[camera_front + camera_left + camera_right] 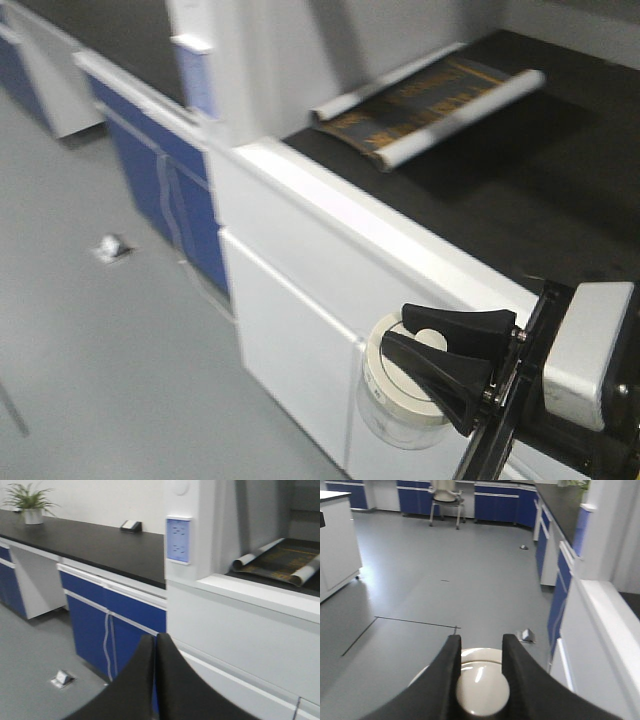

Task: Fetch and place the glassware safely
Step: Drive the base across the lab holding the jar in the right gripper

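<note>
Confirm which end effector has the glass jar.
The right end effector, clamped on the lid knob of the jar; the left end effector is shut and empty.

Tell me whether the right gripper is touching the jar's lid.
Touching. The right wrist view shows the right gripper's two black fingers pressed against either side of the knob on the jar lid, with no gap visible.

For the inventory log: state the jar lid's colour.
Cream-white jar lid, clearest in the right wrist view.
</note>
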Motion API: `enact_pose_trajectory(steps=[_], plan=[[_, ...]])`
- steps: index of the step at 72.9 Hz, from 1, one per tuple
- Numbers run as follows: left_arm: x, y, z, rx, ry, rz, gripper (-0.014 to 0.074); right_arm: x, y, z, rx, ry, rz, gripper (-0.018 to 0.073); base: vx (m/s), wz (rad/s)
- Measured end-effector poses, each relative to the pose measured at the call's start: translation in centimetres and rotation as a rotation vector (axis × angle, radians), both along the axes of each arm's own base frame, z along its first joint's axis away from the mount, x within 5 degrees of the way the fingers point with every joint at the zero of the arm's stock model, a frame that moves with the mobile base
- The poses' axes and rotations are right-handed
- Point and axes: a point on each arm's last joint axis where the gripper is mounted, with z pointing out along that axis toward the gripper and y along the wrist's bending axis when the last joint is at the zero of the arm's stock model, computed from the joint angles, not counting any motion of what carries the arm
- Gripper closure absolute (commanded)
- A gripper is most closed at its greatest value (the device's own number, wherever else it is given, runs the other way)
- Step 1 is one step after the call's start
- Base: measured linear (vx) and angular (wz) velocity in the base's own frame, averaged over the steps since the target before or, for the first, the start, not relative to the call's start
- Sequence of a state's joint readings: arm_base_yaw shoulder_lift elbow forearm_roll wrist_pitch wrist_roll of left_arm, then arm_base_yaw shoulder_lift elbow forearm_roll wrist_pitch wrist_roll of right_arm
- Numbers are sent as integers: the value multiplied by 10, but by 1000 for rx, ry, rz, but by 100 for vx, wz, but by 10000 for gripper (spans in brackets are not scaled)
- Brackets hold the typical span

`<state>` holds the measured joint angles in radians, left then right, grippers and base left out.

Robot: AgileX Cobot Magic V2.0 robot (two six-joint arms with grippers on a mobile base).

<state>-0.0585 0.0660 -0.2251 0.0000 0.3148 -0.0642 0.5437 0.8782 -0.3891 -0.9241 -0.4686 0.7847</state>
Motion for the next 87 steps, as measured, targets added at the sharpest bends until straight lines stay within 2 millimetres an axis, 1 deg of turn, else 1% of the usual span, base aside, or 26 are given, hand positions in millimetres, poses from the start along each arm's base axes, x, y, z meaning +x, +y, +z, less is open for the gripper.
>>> enact_pose_trajectory(steps=[57,70,87], plan=[[0,0,0,0,0,0,603,0,0,0,2,-1,2,560,3,71],[0,0,0,0,0,0,603,0,0,0,2,-1,3,560,11,41],[0,0,0,0,0,0,603,0,0,0,1,-2,3,560,19,18]])
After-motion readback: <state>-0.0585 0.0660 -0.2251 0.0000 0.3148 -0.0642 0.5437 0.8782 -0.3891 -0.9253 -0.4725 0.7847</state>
